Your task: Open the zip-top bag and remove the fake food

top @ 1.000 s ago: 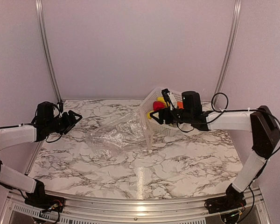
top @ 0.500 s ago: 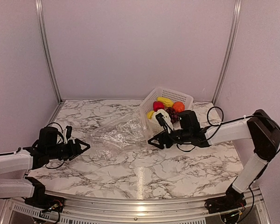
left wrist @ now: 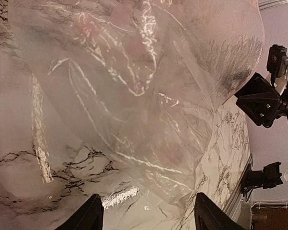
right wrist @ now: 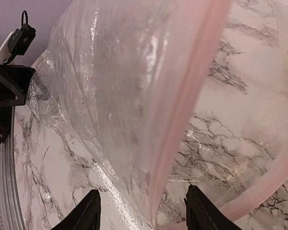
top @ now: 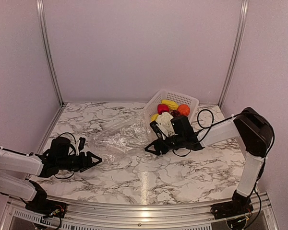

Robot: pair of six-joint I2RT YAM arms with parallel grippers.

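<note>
The left gripper [top: 90,158] hangs low over the marble table [top: 192,167] at the near left, its 2 fingers spread wide with nothing held between them; the left wrist view shows both fingertips [left wrist: 92,216] apart and clear plastic showing in the gap. Just beyond it lies the 1 zip-top bag [top: 119,136], clear and heavily crinkled, catching white glare along its folds, stretched across the middle of the table with its right end raised just beside the basket [top: 188,99]. The right wrist view shows a pale pink zip strip [right wrist: 198,96] running down the bag's edge. The right gripper [top: 151,147] sits low at the bag's near right corner, jaws wide open, the zip edge lying in the gap between its fingers [right wrist: 90,211], not clamped. At the back right, the 1 white perforated basket holds the fake food [top: 169,111], 6 pieces in all: 1 red apple [top: 162,108], 2 yellow fruits [top: 170,103], 1 orange round piece [top: 183,109], 1 white lumpy piece [top: 165,120] and 1 dark grape bunch [top: 175,114], partly hidden behind the right arm.
</note>
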